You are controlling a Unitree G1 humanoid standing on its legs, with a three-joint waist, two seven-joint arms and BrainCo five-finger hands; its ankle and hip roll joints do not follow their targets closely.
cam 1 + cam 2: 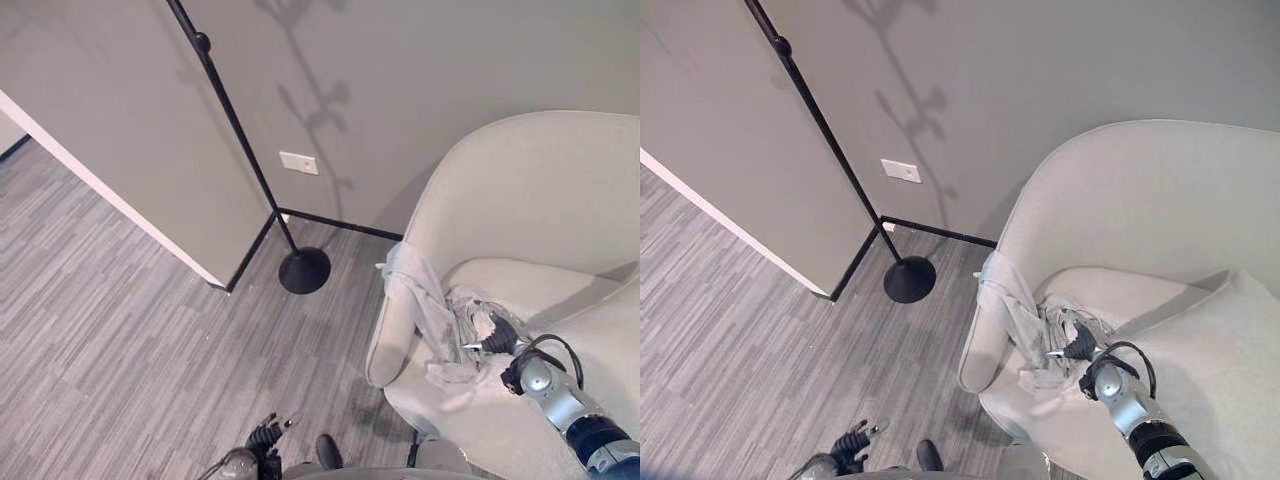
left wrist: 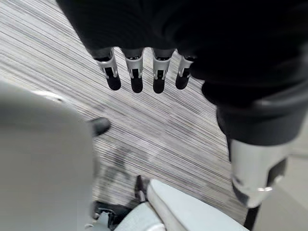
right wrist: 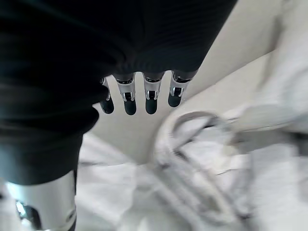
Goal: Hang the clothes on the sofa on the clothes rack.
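The pale garment point(image 1: 440, 320) lies crumpled over the armchair's point(image 1: 540, 190) arm and seat, at 4 o'clock from the black coat rack point(image 1: 303, 268). Right hand point(image 3: 139, 98) hovers over it, fingers relaxed, grasping nothing; left hand point(image 2: 144, 77) hangs loose above the floor point(image 1: 120, 320).

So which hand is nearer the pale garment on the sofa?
The right hand, over the garment draped across the sofa arm and seat. The left hand hangs low over the floor, well away from it.
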